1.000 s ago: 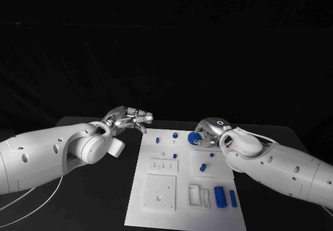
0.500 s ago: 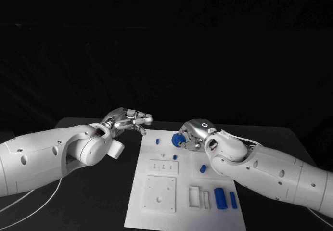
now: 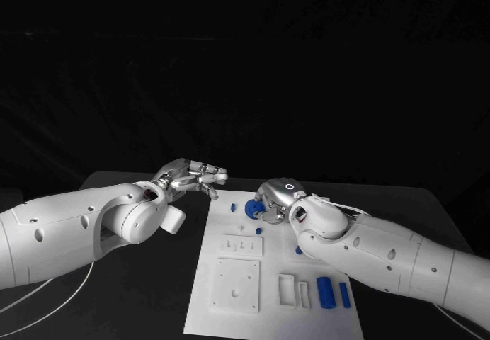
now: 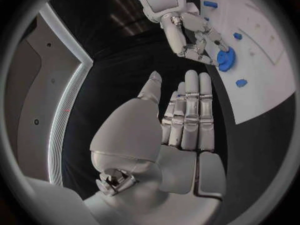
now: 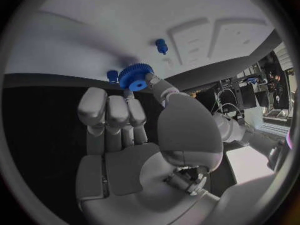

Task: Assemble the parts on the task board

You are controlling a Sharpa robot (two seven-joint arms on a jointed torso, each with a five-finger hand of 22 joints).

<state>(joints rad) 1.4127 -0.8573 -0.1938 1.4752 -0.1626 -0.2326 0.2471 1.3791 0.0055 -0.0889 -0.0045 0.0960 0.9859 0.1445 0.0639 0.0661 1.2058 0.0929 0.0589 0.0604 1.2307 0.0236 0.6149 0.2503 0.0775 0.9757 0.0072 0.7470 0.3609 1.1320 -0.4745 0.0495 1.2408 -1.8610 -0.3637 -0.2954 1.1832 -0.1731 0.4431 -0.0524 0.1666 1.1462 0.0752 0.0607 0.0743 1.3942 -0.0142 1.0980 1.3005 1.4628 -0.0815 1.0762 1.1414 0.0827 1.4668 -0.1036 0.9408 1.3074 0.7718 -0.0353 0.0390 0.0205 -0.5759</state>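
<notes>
right wrist view: blue gear [image 5: 136,76] in right hand [image 5: 134,135] fingers [image 5: 152,83]

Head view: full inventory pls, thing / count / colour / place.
Table: one, black, under everything.
Task board: one, white, mid-table, long side running away from the robot.
Gear: one, blue, held over the board's far end.
Pegs: several small, blue, standing on the board's far half.
Cylinders: two, blue, lying side by side on the board's near right.
Raised plates: two, white, on the board's near left.
Left hand: silver, holds nothing, fingers apart, off the board's far left corner.
Right hand: silver, its fingers pinch the gear.
</notes>
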